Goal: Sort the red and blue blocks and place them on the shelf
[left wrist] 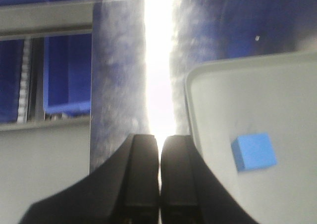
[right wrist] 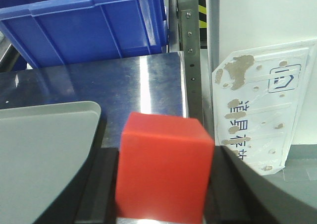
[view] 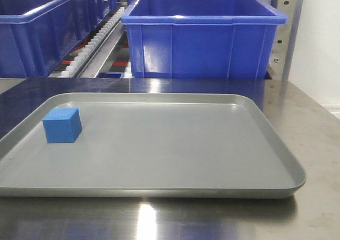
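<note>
The blue block [view: 62,125] sits on the left part of the grey tray [view: 159,189]. In the left wrist view the blue block [left wrist: 253,152] lies to the right of my left gripper [left wrist: 159,143], which is shut with nothing in it, over the steel tabletop beside the tray's rim [left wrist: 190,100]. My right gripper [right wrist: 161,157] is shut on the red block [right wrist: 163,169], held over the tabletop just right of the tray's corner [right wrist: 74,115]. The shelf [view: 101,38], with white roller tracks, stands behind the tray. Neither gripper shows in the front view.
Two large blue bins [view: 202,38] [view: 37,33] stand on the shelf behind the tray. A steel upright with screws [right wrist: 190,50] runs along the table's right edge. Beyond it hangs a worn white sign [right wrist: 262,100].
</note>
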